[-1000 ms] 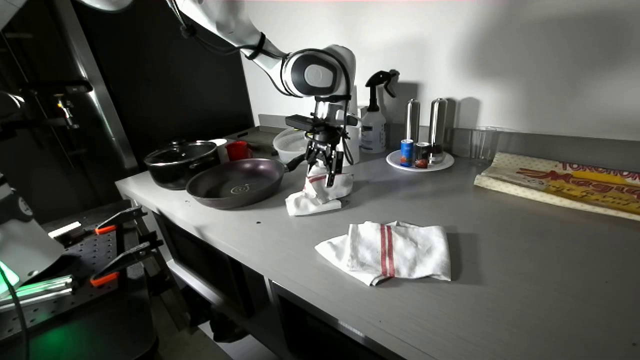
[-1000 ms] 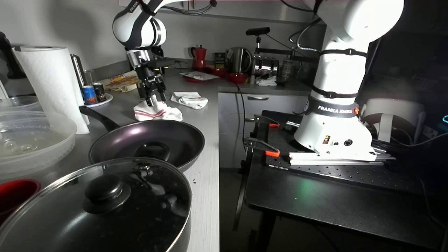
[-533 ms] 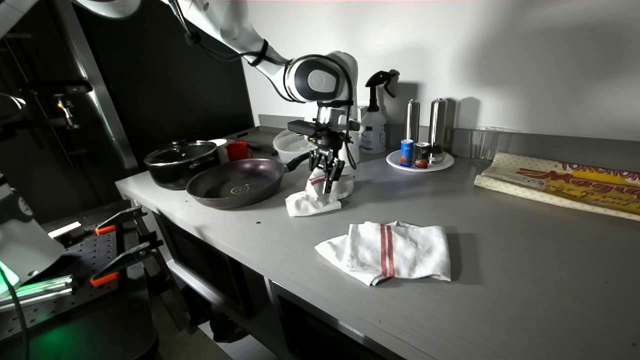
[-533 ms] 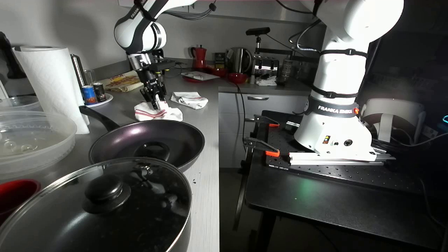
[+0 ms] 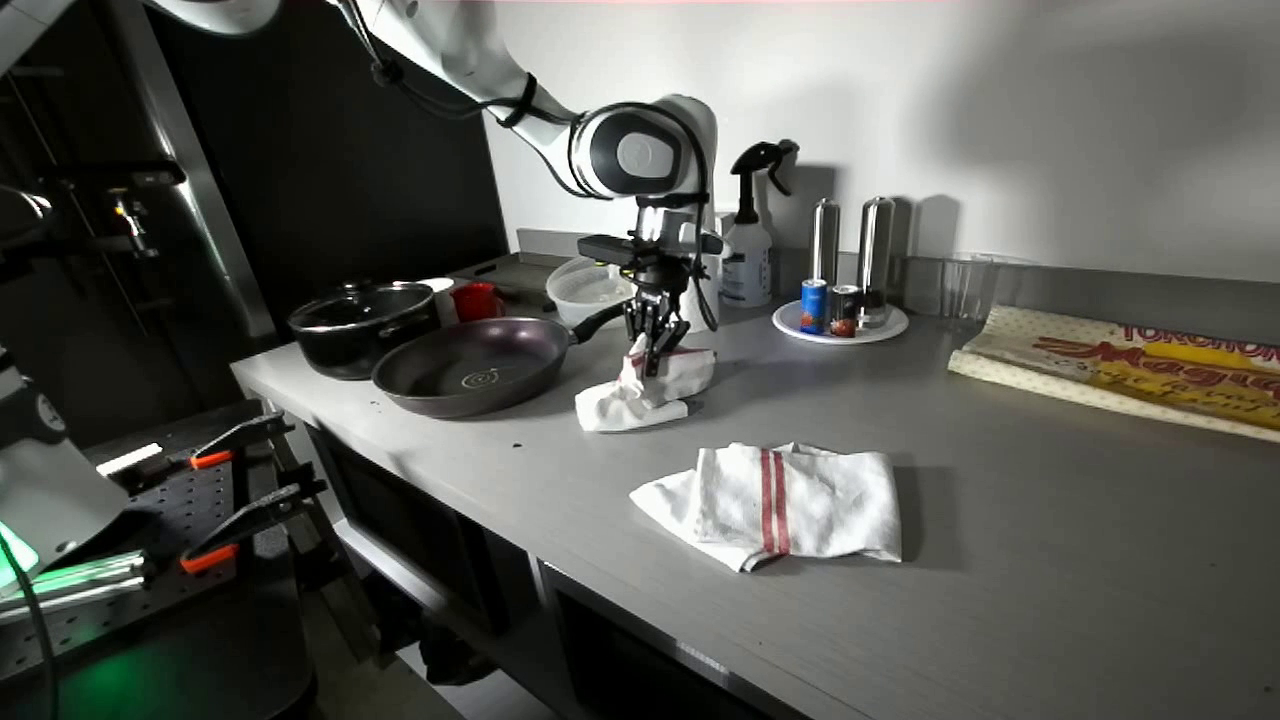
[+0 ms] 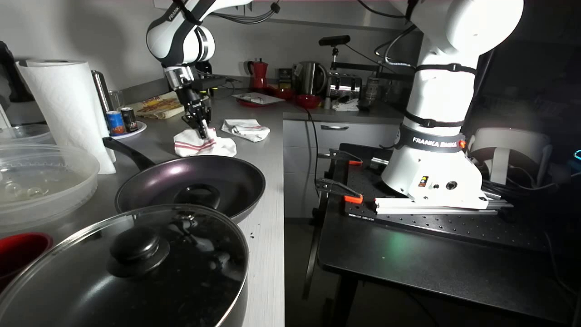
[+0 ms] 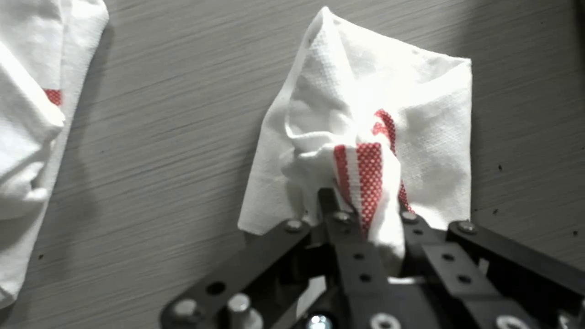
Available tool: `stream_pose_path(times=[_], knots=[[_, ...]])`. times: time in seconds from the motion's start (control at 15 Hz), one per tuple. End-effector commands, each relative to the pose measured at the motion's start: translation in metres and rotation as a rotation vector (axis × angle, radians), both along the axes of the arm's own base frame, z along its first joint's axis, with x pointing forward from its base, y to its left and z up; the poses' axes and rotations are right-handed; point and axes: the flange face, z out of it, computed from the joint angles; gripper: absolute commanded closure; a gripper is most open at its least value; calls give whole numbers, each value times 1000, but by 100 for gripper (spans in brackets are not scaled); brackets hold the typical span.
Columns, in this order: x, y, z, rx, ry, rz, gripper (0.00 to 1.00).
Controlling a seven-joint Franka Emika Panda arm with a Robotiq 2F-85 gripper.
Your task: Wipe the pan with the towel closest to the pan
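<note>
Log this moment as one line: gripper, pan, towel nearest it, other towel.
gripper: pinching nearest towel | pan: no towel inside | nearest towel: bunched, beside pan, lift-off unclear | other towel: folded, ungripped

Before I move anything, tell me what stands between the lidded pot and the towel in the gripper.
The pan: both exterior views show it between the lidded pot and the towel, which the wrist view shows pinched in the gripper.
</note>
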Motion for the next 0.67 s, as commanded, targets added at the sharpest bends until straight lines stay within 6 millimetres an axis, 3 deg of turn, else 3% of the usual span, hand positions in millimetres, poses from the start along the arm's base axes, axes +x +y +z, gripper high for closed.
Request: stream_pose_path(times=[0.0,0.33,0.6], knots=[[2,7,26,18,-37,40,97],[-6,9,97,13,-126,120,97],[-27,20,159,6,-198,234,97]])
